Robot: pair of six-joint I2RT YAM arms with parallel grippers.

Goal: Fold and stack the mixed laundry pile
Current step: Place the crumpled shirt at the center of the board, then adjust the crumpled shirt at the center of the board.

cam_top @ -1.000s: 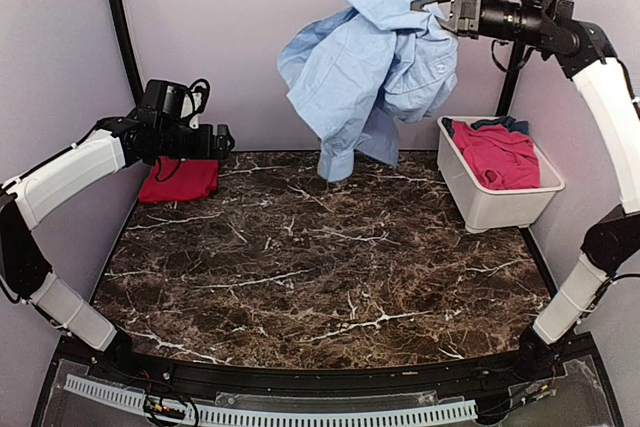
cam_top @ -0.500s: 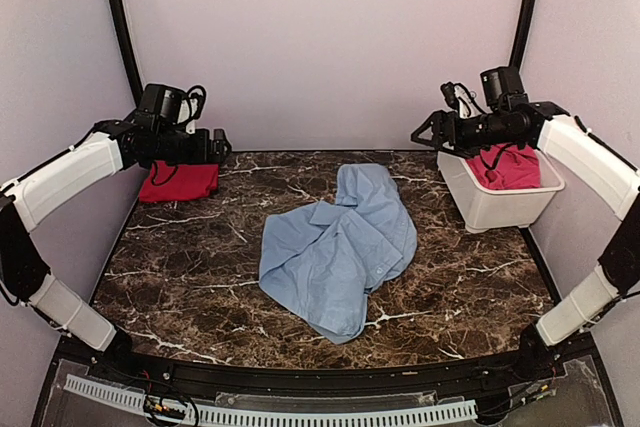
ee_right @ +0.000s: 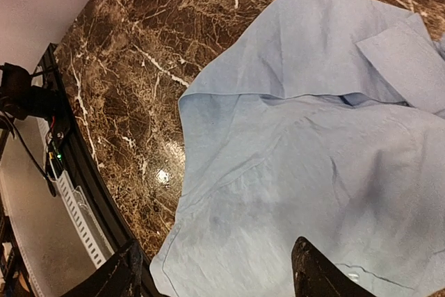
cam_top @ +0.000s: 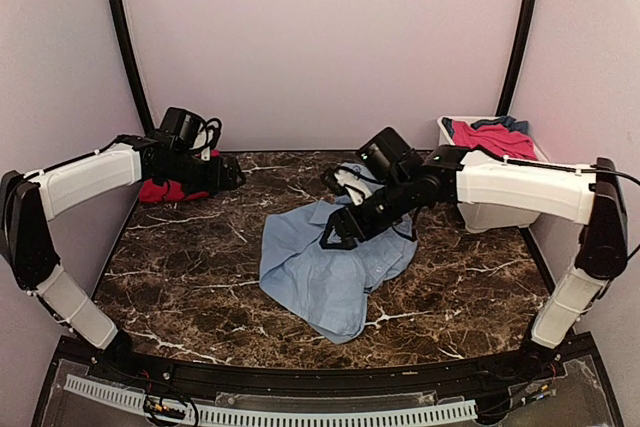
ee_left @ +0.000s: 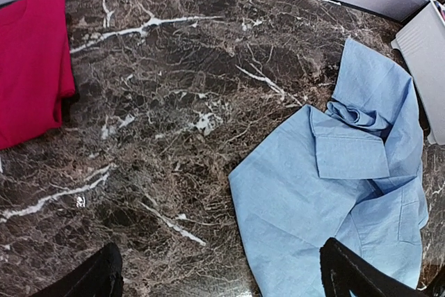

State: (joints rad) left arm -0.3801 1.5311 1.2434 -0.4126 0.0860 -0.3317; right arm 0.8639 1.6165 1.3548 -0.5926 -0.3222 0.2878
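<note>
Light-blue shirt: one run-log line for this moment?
light-blue shirt: rumpled on table | right gripper: open over shirt | left gripper: open, empty

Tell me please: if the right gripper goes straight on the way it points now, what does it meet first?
The right gripper would most likely meet the light-blue shirt, crumpled on the marble table just ahead; how far off is unclear.

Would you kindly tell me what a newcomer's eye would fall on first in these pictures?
A crumpled light-blue shirt sprawls in the middle of the dark marble table, with the right arm stretched low over it, jaws open. A red garment lies at the far left. A white tub at the far right holds more red clothing.
</note>
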